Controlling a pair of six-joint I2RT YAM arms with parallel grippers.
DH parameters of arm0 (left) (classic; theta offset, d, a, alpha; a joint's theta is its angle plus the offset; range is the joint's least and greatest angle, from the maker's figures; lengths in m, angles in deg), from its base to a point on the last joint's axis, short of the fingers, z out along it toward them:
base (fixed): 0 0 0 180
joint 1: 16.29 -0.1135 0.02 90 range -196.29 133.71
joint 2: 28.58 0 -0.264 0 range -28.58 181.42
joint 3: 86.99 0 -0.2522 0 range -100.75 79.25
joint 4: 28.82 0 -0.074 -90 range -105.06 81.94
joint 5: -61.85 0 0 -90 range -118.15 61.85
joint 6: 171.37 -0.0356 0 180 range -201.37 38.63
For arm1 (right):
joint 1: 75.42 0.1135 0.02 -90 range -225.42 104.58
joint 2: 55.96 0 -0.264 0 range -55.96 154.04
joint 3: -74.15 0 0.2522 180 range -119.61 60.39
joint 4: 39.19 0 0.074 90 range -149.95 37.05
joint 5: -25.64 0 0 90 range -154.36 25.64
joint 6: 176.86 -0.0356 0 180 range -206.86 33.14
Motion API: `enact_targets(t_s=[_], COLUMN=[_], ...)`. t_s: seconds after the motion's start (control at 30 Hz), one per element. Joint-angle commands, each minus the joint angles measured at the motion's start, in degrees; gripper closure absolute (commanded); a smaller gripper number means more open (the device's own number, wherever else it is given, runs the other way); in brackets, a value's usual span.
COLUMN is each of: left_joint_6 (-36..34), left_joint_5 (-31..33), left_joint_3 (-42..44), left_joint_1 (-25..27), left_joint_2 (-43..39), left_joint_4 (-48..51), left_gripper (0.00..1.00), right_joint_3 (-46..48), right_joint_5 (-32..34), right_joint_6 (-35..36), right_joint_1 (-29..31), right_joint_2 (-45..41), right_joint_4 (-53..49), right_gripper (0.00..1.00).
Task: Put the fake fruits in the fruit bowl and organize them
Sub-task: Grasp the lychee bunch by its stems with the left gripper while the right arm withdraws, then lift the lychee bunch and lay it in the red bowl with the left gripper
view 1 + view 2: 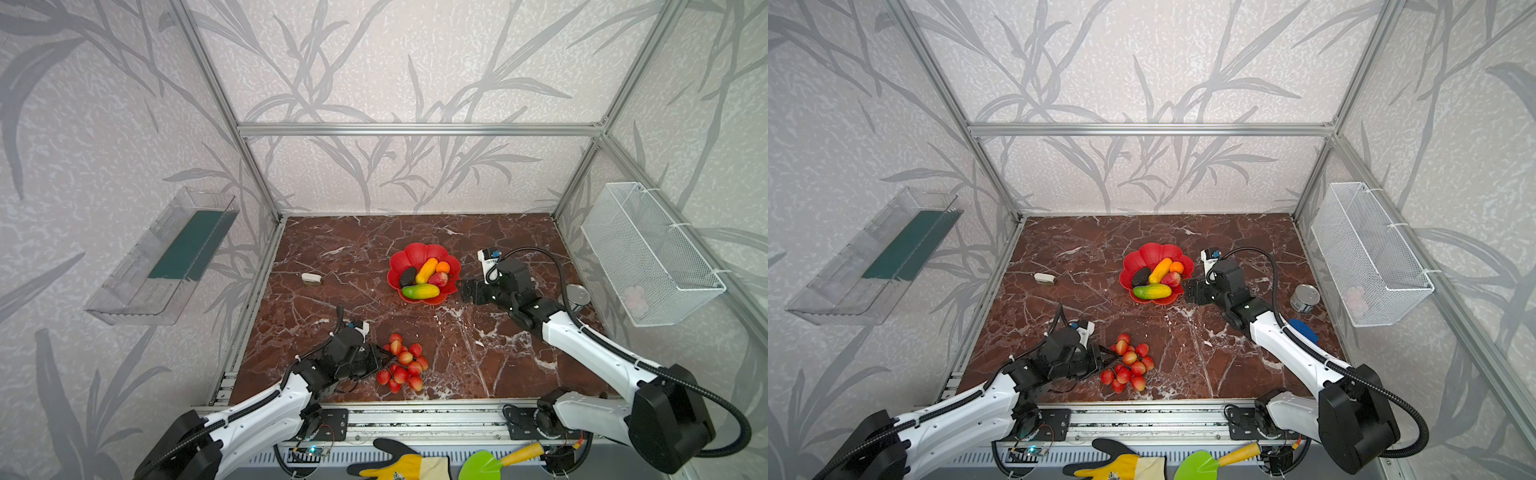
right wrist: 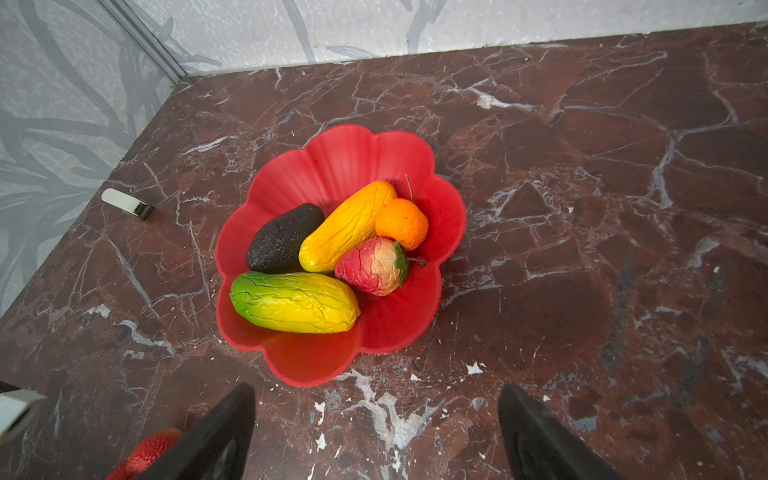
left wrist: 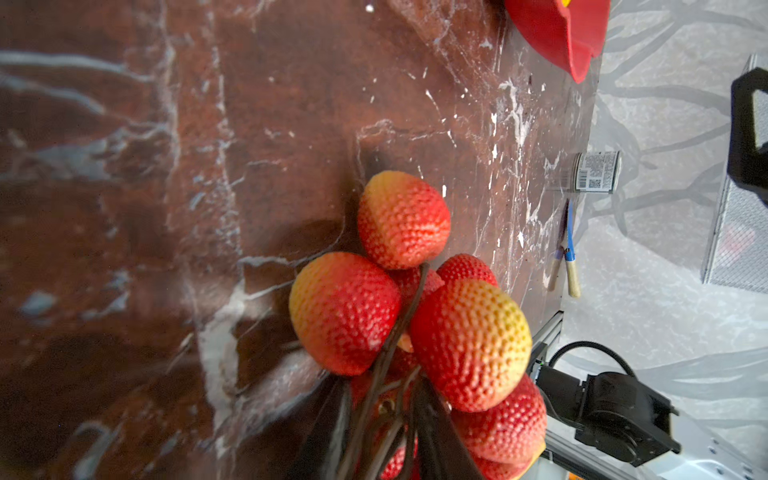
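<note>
Spreading under everything, the red-brown marble table (image 1: 478,365), veined white, is boxed in by an aluminium frame (image 1: 415,129) and leaf-patterned wallpaper (image 1: 415,62). The fruit bowl (image 1: 419,251) sits mid-table with five fake fruits (image 2: 345,226) inside; the bunch of red balls (image 1: 403,368) lies near the front edge. The left tool (image 3: 386,419) is pinched narrow on the bunch's stems. The right tool (image 2: 378,399) gapes wide and empty, just beside the bowl.

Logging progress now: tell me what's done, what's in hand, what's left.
Done: five plastic fruits lie in the red flower-shaped plastic bowl. In hand: the left pincer grips the dark stems of the bunch of bumpy red plastic berries, which lies on the marble table. Left: carry that bunch into the bowl; the right pincer hangs open beside the bowl.
</note>
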Motion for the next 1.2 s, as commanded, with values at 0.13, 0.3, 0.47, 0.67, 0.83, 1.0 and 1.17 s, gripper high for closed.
enact_targets(t_s=[0.13, 0.3, 0.47, 0.67, 0.83, 1.0, 1.17], left_joint_6=[1.34, 1.11, -0.06, -5.16, -10.71, -14.57, -16.51], left_joint_5=[0.62, 0.92, 0.08, -4.12, -8.5, -14.69, -21.72], left_joint_3=[-2.4, -4.41, -7.94, -16.43, -25.58, -35.24, -43.87], left_joint_1=[0.24, 0.21, 0.21, 0.05, -1.63, -5.61, -10.93], left_joint_2=[3.07, 5.42, 8.35, 11.24, 14.61, 22.81, 35.71], left_joint_4=[-7.81, -11.39, -14.86, -13.52, -11.49, -13.86, -20.28], left_gripper=[0.87, 0.94, 1.0, 1.0, 1.0, 1.0, 1.0], right_joint_3=[1.68, 2.33, 2.73, 3.39, 4.63, 6.15, 6.66], right_joint_5=[1.23, 1.39, 1.28, 1.41, 1.96, 2.11, 2.81], right_joint_6=[-0.27, -0.45, -0.59, -0.79, -0.74, -0.71, -0.44], right_joint_1=[0.1, 0.07, 0.1, 0.1, -0.15, -0.73, -1.22], right_joint_2=[-2.19, -2.58, -2.8, -4.66, -8.06, -12.2, -16.6], right_joint_4=[0.74, 0.88, 0.81, 0.13, -0.52, -1.21, -4.47], right_gripper=[0.09, 0.08, 0.08, 0.05, 0.0, 0.01, 0.01])
